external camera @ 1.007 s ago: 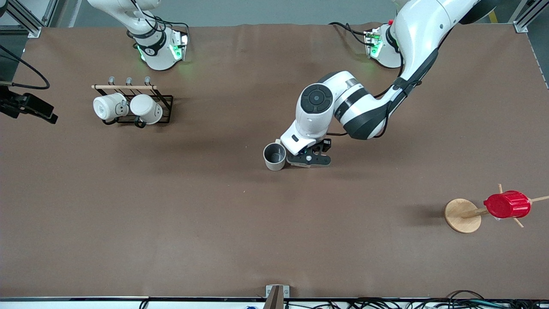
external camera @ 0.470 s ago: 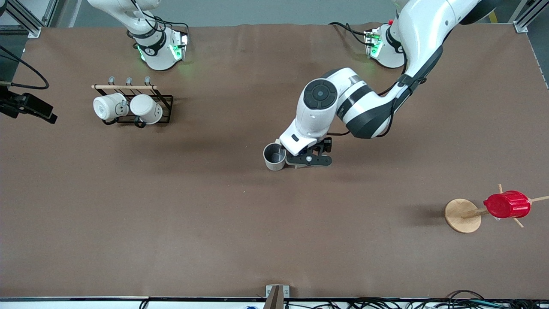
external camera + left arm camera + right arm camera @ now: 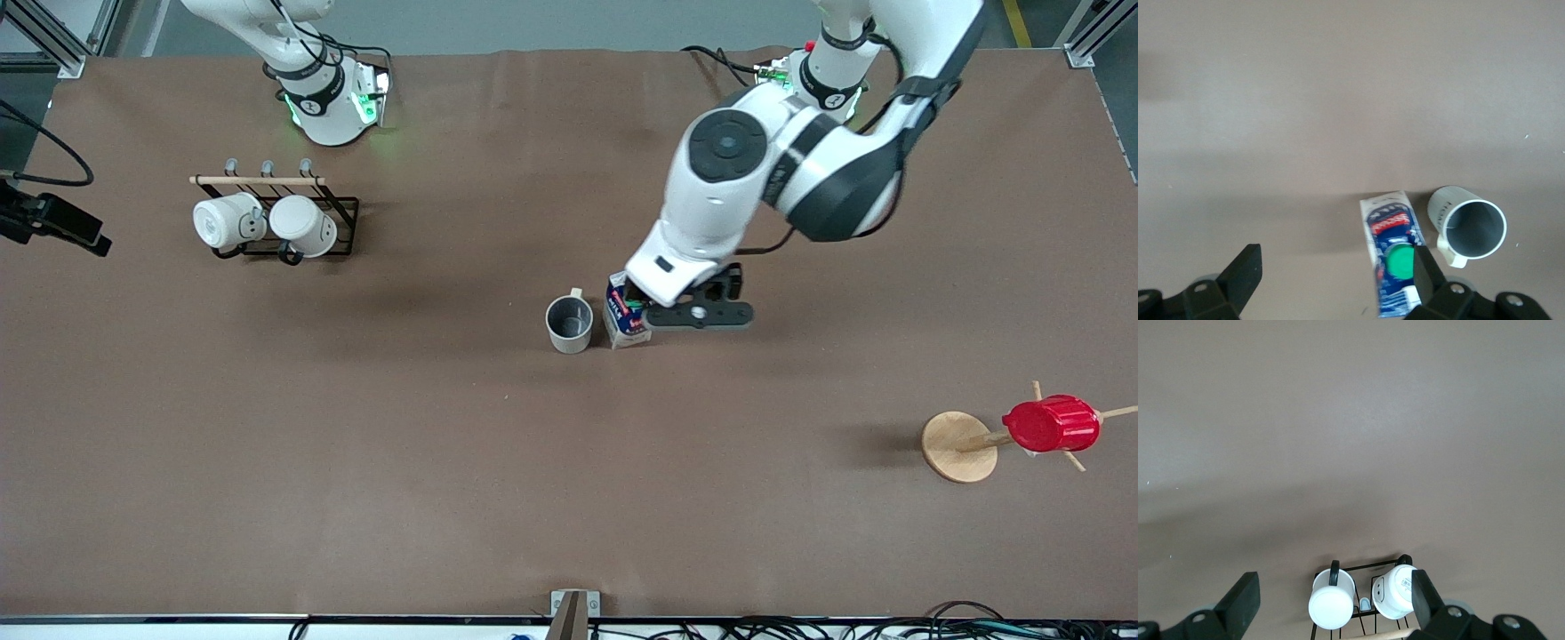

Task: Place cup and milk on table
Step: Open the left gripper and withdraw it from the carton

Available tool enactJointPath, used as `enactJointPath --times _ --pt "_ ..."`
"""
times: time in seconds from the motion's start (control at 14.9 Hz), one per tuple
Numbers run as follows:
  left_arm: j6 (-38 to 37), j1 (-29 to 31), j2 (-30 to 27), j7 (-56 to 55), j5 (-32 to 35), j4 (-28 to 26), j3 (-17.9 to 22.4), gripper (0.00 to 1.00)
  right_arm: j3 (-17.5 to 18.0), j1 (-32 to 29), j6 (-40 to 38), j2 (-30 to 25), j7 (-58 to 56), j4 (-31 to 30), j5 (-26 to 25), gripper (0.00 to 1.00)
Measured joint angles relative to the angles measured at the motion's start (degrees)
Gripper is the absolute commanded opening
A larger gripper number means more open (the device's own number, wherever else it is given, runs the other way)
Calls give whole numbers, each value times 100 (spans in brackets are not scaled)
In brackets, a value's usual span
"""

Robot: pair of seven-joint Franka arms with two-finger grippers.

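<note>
The cup (image 3: 569, 324), cream-white with a dark grey inside, stands upright on the brown table (image 3: 427, 462). The milk (image 3: 625, 322), a blue and white carton with a green cap, stands right beside it toward the left arm's end. In the left wrist view the milk (image 3: 1395, 260) and the cup (image 3: 1468, 227) are side by side. My left gripper (image 3: 656, 298) hangs open and empty over the table beside the milk; in the left wrist view (image 3: 1335, 283) one fingertip (image 3: 1426, 270) overlaps the carton's cap. My right gripper (image 3: 1331, 607) is open and empty, waiting high over the mug rack.
A black wire rack (image 3: 342, 209) with two white mugs (image 3: 267, 222) stands near the right arm's base and shows in the right wrist view (image 3: 1361, 600). A round wooden disc stand (image 3: 958, 446) with a red ribbed cup (image 3: 1051, 424) is at the left arm's end.
My left hand has risen and moved toward the left arm's end, uncovering the milk, which now stands beside the cup. The cup has not moved.
</note>
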Motion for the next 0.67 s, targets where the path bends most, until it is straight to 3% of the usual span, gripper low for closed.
enactJointPath --times 0.34,0.67 --pt "-48 -29 -1017 2128 -1638 -272 1853 100 0 -20 -6 0 0 0 1 100" --pt "-644 2 -2072 3422 -2137 -670 3188 100 4 -56 -12 0 -4 -2 5 100"
